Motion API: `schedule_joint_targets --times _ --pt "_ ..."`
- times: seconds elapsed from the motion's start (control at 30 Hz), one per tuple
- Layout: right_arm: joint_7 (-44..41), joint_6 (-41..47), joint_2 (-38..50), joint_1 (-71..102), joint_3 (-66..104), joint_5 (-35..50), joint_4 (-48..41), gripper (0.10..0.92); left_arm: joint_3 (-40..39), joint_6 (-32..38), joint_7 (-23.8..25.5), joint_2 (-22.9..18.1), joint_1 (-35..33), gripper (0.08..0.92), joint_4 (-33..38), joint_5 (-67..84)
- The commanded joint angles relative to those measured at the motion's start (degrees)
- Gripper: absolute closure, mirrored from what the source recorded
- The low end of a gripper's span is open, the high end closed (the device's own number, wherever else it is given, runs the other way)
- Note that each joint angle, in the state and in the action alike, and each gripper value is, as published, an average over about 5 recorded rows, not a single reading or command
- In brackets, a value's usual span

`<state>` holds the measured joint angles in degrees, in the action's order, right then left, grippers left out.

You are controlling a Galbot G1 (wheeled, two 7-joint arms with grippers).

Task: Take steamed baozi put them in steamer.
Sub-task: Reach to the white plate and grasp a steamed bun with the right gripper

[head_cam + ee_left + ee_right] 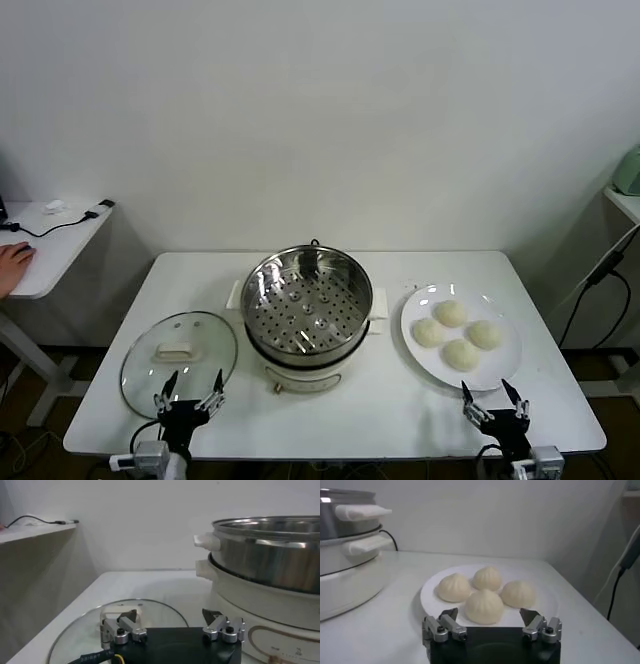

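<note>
Stainless steel caught the light at the centre of the white table (330, 400), where we saw the steamer (307, 302) standing uncovered on its cream-white base, its perforated tray bare and a side handle showing on each flank. To the robot's right of it lay a flat white plate (505, 365) carrying the four steamed baozi (459, 335), pale and domed, clustered close together with some of them touching. All four were on the plate and none was in the steamer. On the robot's left of the steamer a round glass lid (179, 360) rested flat on the table, just beside the pot's base, its pale handle on top.

We found the left end effector (187, 388) low at the near edge of the table, over the near rim of the glass lid, its fingers spread wide and gripping nothing; the left wrist view showed the lid beneath and ahead of it and the steamer's wall rising beside. The right end effector (494, 400) hovered near the front edge of the table, just short of the plate's near rim, likewise fully parted and empty. In the right wrist view the buns sat directly ahead between its two fingers (445, 626), apart from them.
</note>
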<state>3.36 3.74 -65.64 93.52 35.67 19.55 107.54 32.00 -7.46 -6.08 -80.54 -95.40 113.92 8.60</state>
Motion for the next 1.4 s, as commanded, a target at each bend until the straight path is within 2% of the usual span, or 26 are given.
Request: schedule_joint_targets --times 0.03,0.2,0.37,0.43,0.57,0.63,0.8,1.0,1.17,1.4 --pt "5.68 3.43 6.11 -10.41 -0.84 0.69 0.17 0.203 -0.01 0.00 0.08 0.10 0.30 0.177 -0.10 -0.01" --pt "-4.74 14.24 15.15 -25.64 -2.66 -0.16 -5.34 0.203 0.00 0.19 0.51 0.73 0.41 0.177 -0.19 0.19" --pt "-16.71 17.79 29.72 -41.49 -15.03 1.41 -12.87 0.203 -0.04 0.72 0.58 1.77 0.35 0.177 -0.33 0.98" --pt "-23.77 17.25 35.42 -47.73 -22.11 1.39 -15.43 0.203 0.01 0.98 0.55 2.20 0.29 0.177 -0.37 1.35" --pt "-44.41 11.84 45.05 -67.15 -45.47 -1.51 -22.25 0.203 0.07 1.58 0.48 2.72 0.30 0.177 -0.64 1.86" --pt "-52.09 8.59 46.48 -77.55 -57.85 -3.32 -25.47 0.203 0.04 1.77 0.48 2.81 0.25 0.177 -0.67 1.96" --pt "-66.57 1.00 44.30 -103.00 -87.10 -7.44 -34.40 0.203 -0.15 2.26 0.55 2.89 0.00 0.177 -0.86 1.88" --pt "-73.67 -0.63 35.64 -121.58 -110.49 -8.72 -43.12 0.203 -0.26 2.89 0.60 2.79 -0.26 0.177 -1.21 1.70" --pt "-74.27 0.17 28.38 -122.79 -115.22 -8.63 -49.99 0.203 -0.14 3.07 0.63 2.75 -0.46 0.177 -1.25 1.67" --pt "-70.84 2.32 20.85 -113.04 -107.41 -8.86 -56.94 0.203 0.21 3.28 0.77 2.43 -0.37 0.177 -1.91 1.67"
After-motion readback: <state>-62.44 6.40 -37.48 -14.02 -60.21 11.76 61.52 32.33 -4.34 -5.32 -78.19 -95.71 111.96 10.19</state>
